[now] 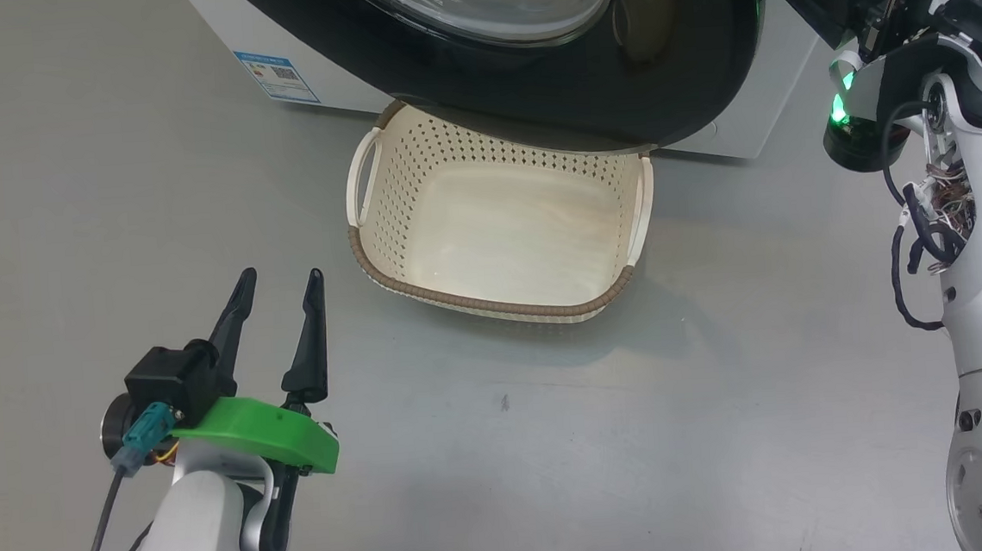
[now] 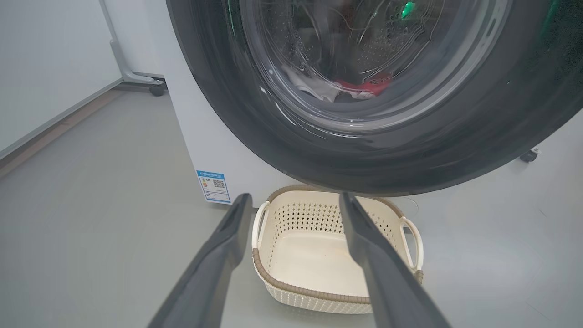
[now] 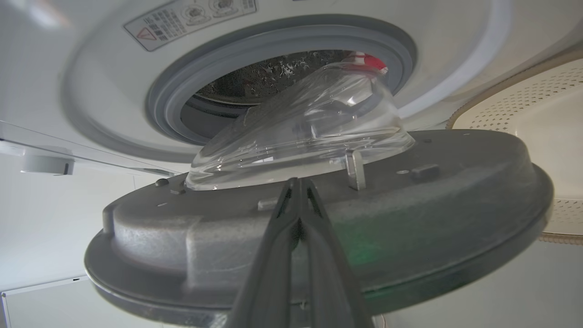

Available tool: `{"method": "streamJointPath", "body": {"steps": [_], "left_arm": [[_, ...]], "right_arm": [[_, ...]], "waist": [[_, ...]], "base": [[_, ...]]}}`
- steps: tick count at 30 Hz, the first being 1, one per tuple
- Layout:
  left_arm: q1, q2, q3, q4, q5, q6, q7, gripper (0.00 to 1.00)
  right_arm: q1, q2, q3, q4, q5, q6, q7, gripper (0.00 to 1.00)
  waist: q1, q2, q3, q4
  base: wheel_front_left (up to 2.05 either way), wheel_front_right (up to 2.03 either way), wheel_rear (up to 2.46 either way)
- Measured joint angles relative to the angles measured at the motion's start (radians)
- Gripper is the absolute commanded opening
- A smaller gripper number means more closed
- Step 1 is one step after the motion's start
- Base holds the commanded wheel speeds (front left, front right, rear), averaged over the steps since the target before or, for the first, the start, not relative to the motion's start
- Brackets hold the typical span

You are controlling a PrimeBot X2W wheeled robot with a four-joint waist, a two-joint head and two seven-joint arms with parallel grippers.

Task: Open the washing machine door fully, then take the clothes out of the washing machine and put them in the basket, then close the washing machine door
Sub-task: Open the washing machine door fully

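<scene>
Right pincer (image 3: 298, 189): fingers pressed together, tips at the door (image 3: 410, 205) inner face; I judge it is there to swing it wider. Left pincer (image 1: 280, 282): spread, empty, near the basket (image 1: 493, 307), ready for laundry. Clothes (image 2: 360, 86): inside the drum (image 3: 255, 77).

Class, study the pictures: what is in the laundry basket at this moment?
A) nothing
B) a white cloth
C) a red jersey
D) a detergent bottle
A: the basket shows only its bare cream floor, while the clothes lie in the drum, seen through the glass of the washing machine door.
</scene>
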Motion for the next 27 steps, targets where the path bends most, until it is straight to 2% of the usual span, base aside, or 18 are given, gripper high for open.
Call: {"method": "streamJointPath", "body": {"steps": [19, 27], "left_arm": [[0.011, 0.0, 0.007, 0.003, 0.01, 0.0, 0.0, 1.0], [0.043, 0.0, 0.03, 0.015, 0.018, 0.0, 0.0, 1.0]], "right_arm": [[0.027, 0.002, 0.017, -0.03, -0.008, 0.003, -0.025, 0.0], [0.088, -0.035, 0.05, -0.049, -0.091, 0.055, -0.066, 0.0]], "waist": [[0.0, 0.0, -0.023, -0.004], [0.0, 0.0, -0.065, -0.016]], "base": [[0.0, 0.0, 0.0], [0.0, 0.0, 0.0]]}}
